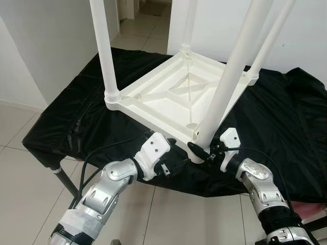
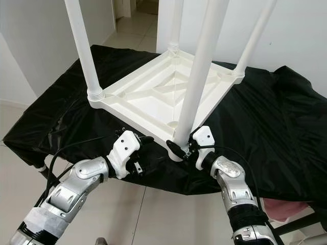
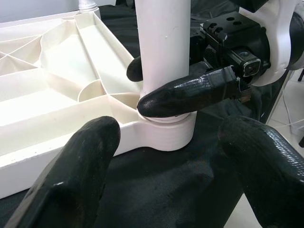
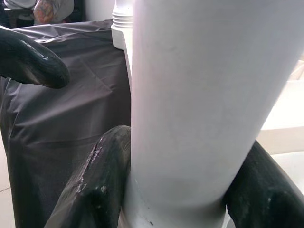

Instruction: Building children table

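A white plastic children's table point(image 1: 168, 97) lies upside down on a black cloth point(image 1: 286, 117), its legs pointing up. My right gripper point(image 2: 179, 148) is shut on the near leg point(image 1: 225, 87) just above its corner socket point(image 3: 166, 135). In the right wrist view both black fingers point(image 4: 99, 180) press on that leg point(image 4: 199, 95). My left gripper point(image 3: 175, 175) is open, a little short of the same corner on its left side, and holds nothing. One right finger point(image 3: 190, 95) wraps the front of the leg in the left wrist view.
The cloth covers a low stand whose near edge drops to a tiled floor point(image 1: 168, 214). White walls stand left and behind, with a doorway point(image 1: 145, 20) at the back. Something pink point(image 2: 278, 209) lies under the cloth's right edge.
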Tool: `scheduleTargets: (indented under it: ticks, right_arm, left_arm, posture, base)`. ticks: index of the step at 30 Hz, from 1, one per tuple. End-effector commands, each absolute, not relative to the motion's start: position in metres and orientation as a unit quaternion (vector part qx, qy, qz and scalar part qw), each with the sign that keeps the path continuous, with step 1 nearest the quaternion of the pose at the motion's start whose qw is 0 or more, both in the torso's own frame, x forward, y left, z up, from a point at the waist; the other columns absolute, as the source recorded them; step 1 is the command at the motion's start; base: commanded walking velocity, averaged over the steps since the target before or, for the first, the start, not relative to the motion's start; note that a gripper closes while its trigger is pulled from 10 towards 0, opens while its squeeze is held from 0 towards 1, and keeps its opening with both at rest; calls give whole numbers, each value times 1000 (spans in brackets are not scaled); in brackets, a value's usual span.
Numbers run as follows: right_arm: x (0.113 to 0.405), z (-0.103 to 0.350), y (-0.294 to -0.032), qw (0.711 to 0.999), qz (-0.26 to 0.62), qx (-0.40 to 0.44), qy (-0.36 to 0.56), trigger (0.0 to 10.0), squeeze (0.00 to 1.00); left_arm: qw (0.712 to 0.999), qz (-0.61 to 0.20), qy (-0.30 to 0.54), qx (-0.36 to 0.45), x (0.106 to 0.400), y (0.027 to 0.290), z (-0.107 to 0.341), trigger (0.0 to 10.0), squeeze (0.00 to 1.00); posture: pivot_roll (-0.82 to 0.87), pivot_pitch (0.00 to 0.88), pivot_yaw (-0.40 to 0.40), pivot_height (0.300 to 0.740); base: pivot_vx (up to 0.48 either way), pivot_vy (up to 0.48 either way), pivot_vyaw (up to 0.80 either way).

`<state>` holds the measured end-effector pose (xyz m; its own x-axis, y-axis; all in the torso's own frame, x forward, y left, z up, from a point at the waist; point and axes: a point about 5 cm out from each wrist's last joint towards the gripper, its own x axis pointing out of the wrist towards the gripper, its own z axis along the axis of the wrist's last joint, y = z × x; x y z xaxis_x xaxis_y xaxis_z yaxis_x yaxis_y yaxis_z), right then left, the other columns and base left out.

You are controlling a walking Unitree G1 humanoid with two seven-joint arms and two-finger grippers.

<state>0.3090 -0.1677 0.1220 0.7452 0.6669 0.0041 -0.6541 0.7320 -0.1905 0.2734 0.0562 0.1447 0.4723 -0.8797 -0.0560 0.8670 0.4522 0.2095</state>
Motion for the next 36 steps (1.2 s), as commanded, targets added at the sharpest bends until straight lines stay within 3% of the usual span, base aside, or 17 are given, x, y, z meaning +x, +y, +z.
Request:
scheduleTargets:
  ticks: [1,17,22,26,29,36]
  right_arm:
    - [311,121,-172,938,335,-81,-35,10000,0]
    - [306,123,-164,974,207,-59,-64,10000,0]
    - [297,113,-154,994,86,-32,-54,10000,0]
    - [293,109,-152,998,39,-26,-50,10000,0]
    - [287,103,-142,997,-63,-16,-34,10000,0]
    - [287,106,-131,998,-42,-4,-41,10000,0]
  left_arm:
    - [837,-536,-30,108,273,55,145,10000,0]
    - [842,-529,-29,101,272,57,145,10000,0]
    - [842,-528,-28,102,273,58,145,10000,0]
    - [842,-530,-27,103,272,58,145,10000,0]
    - [837,-534,-24,115,272,58,143,10000,0]
    - [837,-534,-25,114,272,57,144,10000,0]
  posture:
    - [9,33,-22,740]
    - [10,58,-26,740]
    - [13,63,-19,740]
    - [15,64,-15,740]
    - [18,65,-11,740]
    - [17,62,-5,740]
  base:
    - [0,0,0]
    - [0,0,0]
    - [0,0,0]
    - [0,0,0]
    - [0,0,0]
    - [0,0,0]
